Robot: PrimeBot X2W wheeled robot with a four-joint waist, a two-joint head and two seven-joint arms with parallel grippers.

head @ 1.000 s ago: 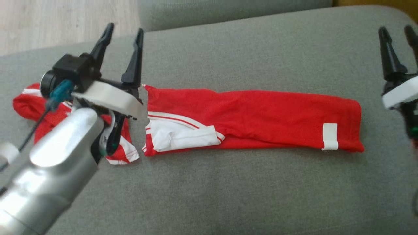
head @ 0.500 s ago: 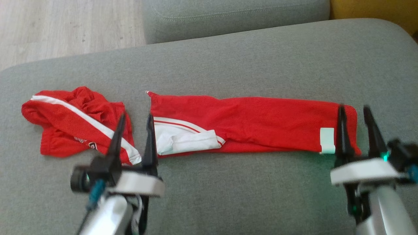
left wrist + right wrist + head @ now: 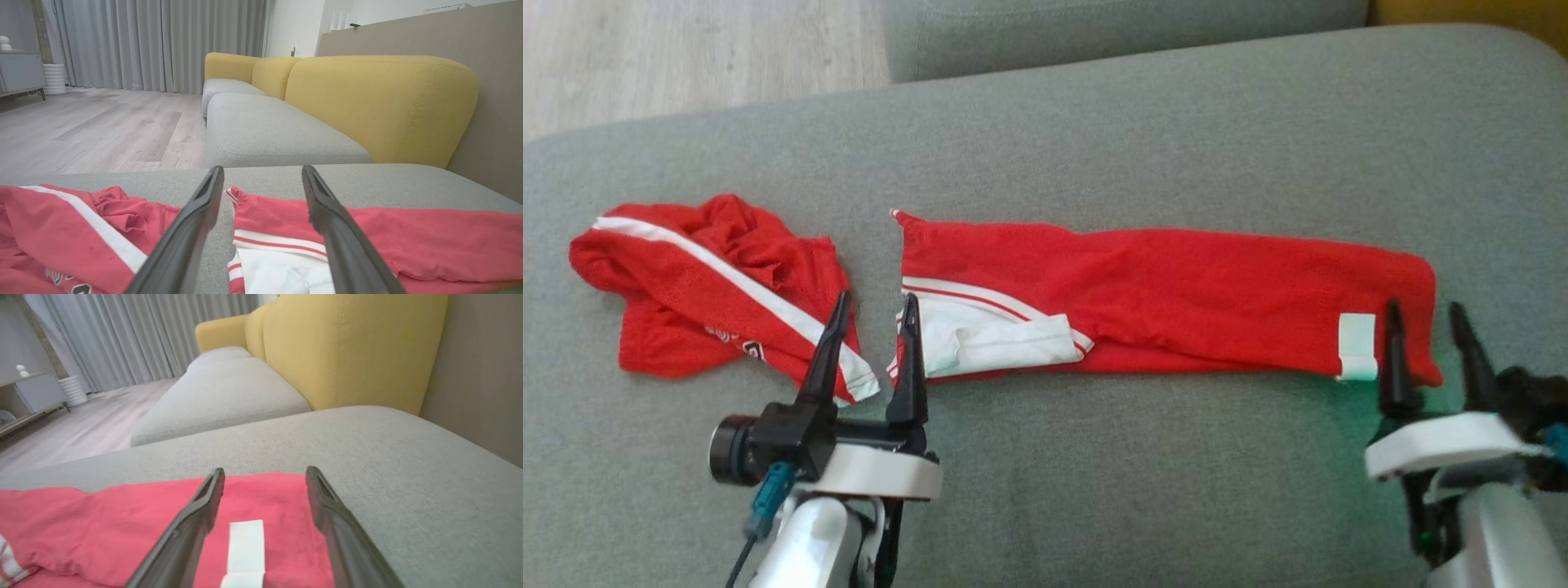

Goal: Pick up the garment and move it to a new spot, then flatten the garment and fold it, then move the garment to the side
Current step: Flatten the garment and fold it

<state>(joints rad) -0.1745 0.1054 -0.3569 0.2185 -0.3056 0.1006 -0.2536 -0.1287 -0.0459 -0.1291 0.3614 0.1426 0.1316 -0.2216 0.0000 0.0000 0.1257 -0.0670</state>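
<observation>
Red garment [image 3: 1176, 302] lies partly behind the right tool [image 3: 1424, 307], which, like the left tool [image 3: 876, 299], gapes empty

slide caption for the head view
Open left gripper and right gripper poised at the ends of a folded red garment.

Long folded red garment [image 3: 1176, 302] on your grey cushion [image 3: 1094, 490], your left gripper [image 3: 876, 298] spread wide at its striped end, your right gripper [image 3: 1424, 306] wide by its white tag [image 3: 1357, 345], crumpled red cloth [image 3: 711, 294] leftmost

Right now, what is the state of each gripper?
Left gripper: open, holding nothing.
Right gripper: open, holding nothing.
</observation>
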